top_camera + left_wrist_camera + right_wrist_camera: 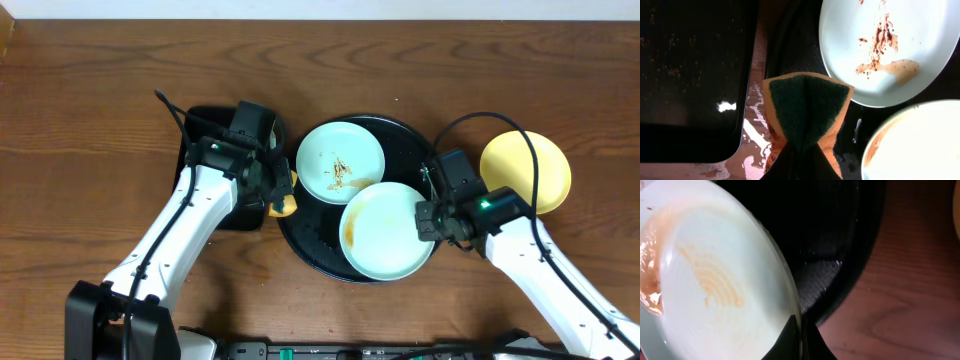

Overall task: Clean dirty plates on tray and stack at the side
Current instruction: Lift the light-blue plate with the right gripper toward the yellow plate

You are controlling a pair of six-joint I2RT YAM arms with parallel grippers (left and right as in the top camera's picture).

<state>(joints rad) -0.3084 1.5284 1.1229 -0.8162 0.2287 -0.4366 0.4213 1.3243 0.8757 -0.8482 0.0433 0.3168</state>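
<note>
1. Brown wood-grain tabletop (100,90) carries the round black tray (405,135), with a smaller rectangular tray (690,75) just to its left.
2. On the round tray, the far aqua plate (340,162) shows brown smears in its centre.
3. Beside it, the near aqua plate (385,230) is stained orange-brown along one edge.
4. The yellow plate (525,170) rests on the wood just right of the tray.
5. The left gripper (801,157) pinches a green-faced sponge (807,105) between the two trays.
6. The right gripper (801,340) is clamped on the near aqua plate's rim.
</note>
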